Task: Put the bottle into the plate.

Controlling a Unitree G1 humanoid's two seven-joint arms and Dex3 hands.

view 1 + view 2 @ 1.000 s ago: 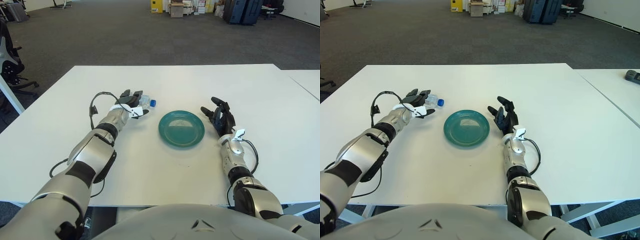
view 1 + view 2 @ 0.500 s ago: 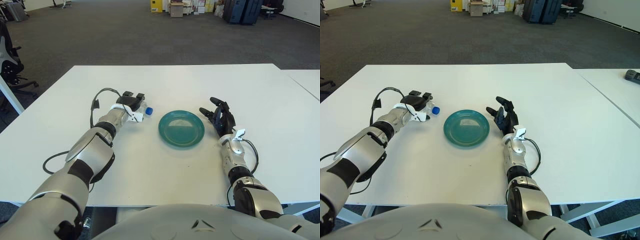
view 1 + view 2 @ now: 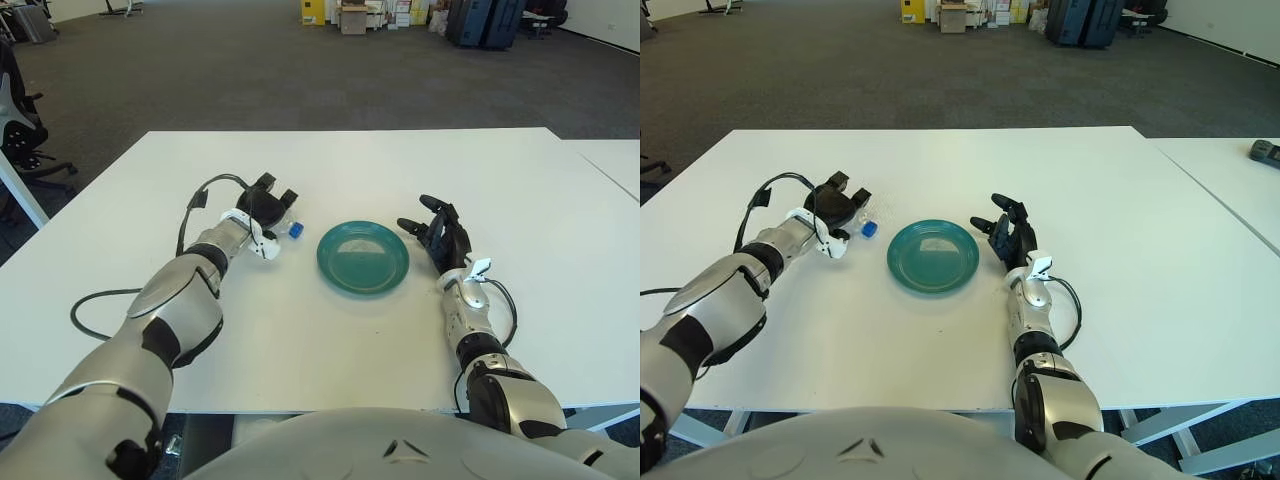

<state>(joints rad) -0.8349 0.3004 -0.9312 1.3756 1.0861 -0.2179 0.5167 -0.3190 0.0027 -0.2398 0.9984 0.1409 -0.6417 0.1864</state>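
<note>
Two hands are showing on the white table [image 3: 330, 340] in front of you, one on either side of the green plate [image 3: 363, 256]. Your left hand [image 3: 262, 209] is sitting to the left of the plate, and its dark fingers [image 3: 837, 181] are curling around the bottle [image 3: 285, 228], gripping its body. The bottle is a small clear one with a blue cap [image 3: 869, 229]; it is lying tilted in your grasp, with the cap pointing toward the plate and just clear of the plate's left rim. Whether the cap end is touching the table or hanging slightly above it is not something you can tell from either eye view. The bottle is outside the plate, so the task is not yet done.

The plate is lying flat near the middle of the table, and nothing is sitting in it. A black cable [image 3: 196, 203] is looping up from your left wrist and arching over the forearm.

Your right hand [image 3: 441, 236] is showing just to the right of the plate, near its rim but apart from it. Its fingers [image 3: 1004, 203] are spreading loosely upward and holding nothing. A short black cable [image 3: 504, 301] is curving beside that right wrist.

Beyond the far edge of the table, grey carpet [image 3: 250, 70] is stretching back toward some boxes and dark cases [image 3: 487, 20] against the far wall. The edge of a second white table [image 3: 617, 160] is showing at the right.
</note>
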